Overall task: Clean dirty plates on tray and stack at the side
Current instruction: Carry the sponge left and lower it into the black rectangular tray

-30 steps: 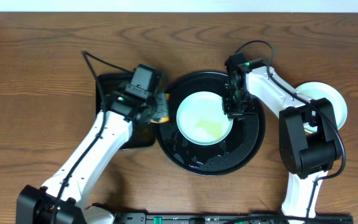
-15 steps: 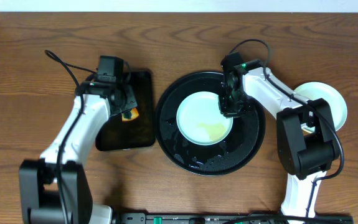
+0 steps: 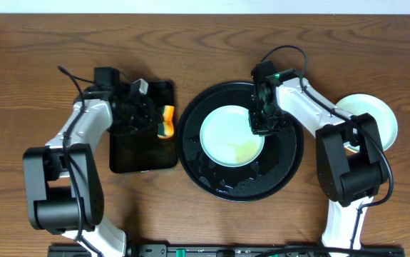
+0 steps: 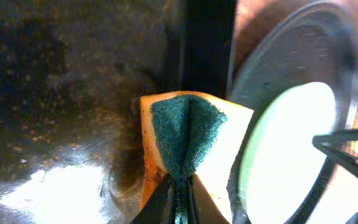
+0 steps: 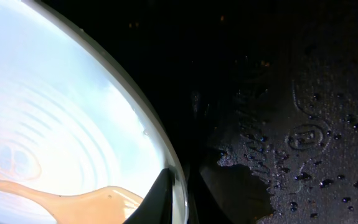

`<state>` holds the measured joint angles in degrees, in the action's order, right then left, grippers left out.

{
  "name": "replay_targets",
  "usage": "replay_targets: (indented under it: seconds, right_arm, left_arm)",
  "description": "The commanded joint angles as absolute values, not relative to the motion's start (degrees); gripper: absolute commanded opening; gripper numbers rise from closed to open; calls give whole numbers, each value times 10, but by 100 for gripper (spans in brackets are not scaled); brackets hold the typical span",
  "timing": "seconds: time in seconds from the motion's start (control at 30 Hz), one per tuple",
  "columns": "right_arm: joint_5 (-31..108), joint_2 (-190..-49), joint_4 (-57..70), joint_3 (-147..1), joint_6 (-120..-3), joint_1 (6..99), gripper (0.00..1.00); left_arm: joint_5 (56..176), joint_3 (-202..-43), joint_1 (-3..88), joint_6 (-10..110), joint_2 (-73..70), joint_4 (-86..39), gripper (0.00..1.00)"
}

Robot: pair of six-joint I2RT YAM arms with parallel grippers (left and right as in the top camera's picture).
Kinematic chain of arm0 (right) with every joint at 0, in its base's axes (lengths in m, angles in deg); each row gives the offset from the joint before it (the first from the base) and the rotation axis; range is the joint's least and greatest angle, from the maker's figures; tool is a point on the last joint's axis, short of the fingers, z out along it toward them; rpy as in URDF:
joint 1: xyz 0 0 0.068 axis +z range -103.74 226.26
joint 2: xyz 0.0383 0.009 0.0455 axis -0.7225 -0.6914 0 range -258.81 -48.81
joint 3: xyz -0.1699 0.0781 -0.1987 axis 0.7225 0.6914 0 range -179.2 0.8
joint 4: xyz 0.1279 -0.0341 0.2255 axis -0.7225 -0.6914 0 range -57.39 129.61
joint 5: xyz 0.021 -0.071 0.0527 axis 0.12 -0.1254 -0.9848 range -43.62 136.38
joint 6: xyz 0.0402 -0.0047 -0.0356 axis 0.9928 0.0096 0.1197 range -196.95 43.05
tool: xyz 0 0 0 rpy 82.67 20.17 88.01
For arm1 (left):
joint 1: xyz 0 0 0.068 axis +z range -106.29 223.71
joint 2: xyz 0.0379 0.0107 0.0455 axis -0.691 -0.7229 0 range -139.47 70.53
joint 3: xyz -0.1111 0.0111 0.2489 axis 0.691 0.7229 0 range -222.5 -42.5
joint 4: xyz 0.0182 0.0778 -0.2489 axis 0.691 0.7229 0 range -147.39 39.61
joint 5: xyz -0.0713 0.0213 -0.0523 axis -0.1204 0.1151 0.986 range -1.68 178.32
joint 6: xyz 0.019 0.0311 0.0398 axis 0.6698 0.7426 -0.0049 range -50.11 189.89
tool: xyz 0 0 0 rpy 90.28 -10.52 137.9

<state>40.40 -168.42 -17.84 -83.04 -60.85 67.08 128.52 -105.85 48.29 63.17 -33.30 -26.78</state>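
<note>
Right gripper [image 5: 182, 190] tight on plate [image 3: 226, 135], left gripper [image 4: 179, 186] tight on sponge [image 4: 188, 134], over wooden table [image 3: 48, 57]

The left pincer [image 4: 179, 200], clamped on the orange-and-green sponge [image 3: 166, 121], pulls back from the left rim of the round tray [image 3: 283, 168] to the left-centre of the frame, over the rectangular tray [image 3: 140, 153]. The right pincer [image 3: 259, 123] narrows onto the right rim of the plate [image 3: 222, 135], nudging it slightly left.
</note>
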Motion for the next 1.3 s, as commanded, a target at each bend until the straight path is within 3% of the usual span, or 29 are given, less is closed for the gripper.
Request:
replay_targets:
  seconds: [0.0,0.27,0.5,0.7,0.93,1.03,1.27]
  right_arm:
    - [399,-1682,-178,-829,-607,676,5]
    - [399,-1682,-179,-829,-607,676,4]
    - [399,-1682,-183,-829,-607,676,4]
    - [399,-1682,-184,-829,-607,676,4]
    - [399,-1682,-183,-829,-607,676,5]
    - [399,-1682,-183,-829,-607,676,14]
    - [399,-1682,-184,-829,-607,676,13]
  left_arm:
    - [1340,-1052,503,665,-345,-270,8]
    - [1359,-1044,514,665,-401,-273,8]
    - [1148,-1045,554,622,-392,-233,7]
    - [1109,-1045,582,594,-344,-215,7]
    - [1110,-1045,554,593,-271,-208,7]
    - [1110,-1045,538,593,-263,-207,8]
    - [1080,-1044,498,592,-281,-207,8]
